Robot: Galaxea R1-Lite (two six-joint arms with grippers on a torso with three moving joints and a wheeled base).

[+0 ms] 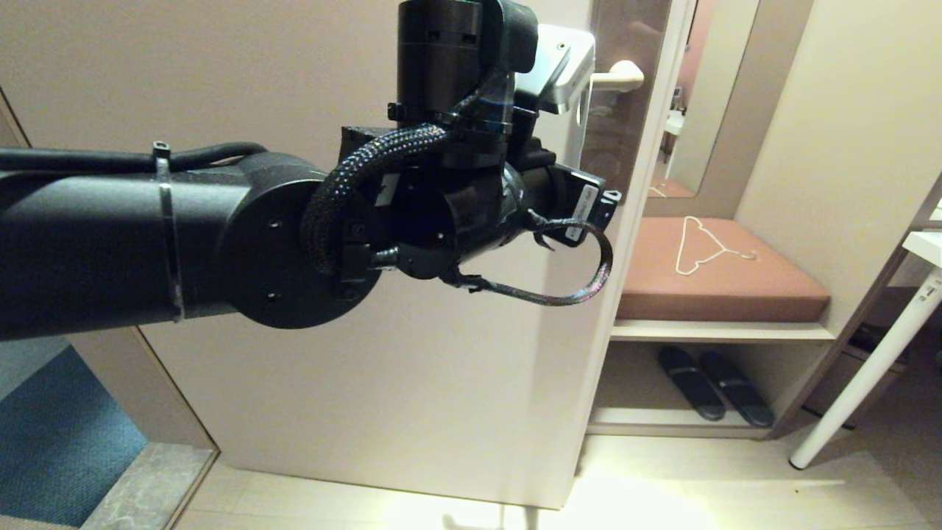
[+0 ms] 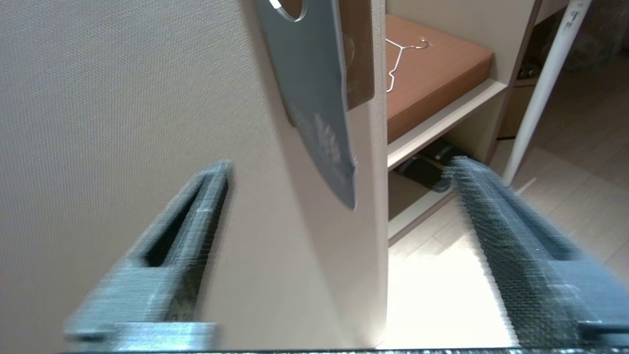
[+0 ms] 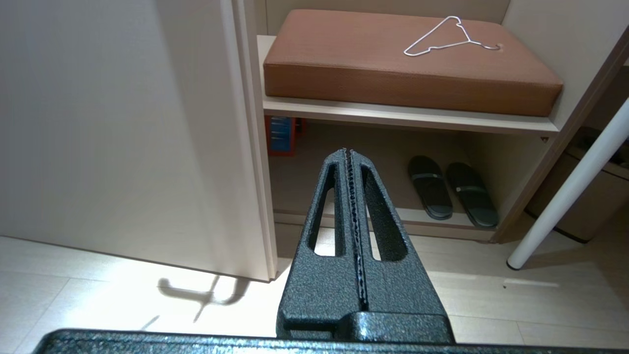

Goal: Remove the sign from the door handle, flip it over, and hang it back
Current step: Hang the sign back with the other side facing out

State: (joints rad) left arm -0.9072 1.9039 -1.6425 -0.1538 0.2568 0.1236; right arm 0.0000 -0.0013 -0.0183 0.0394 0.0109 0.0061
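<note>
Blue-grey sign (image 2: 314, 98) is seen hung by the door handle (image 1: 618, 75); left gripper (image 2: 339, 216) is spread wide, empty; flip unconfirmed.

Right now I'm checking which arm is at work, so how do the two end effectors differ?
The left end effector stands open, its fingers spread wide; the right end effector is shut, fingers pressed together. The left one is raised to the door, with the hanging blue-grey sign between its fingers but untouched; the right one points toward the shelf, near nothing, holding nothing. Both have dark, slotted fingers.
</note>
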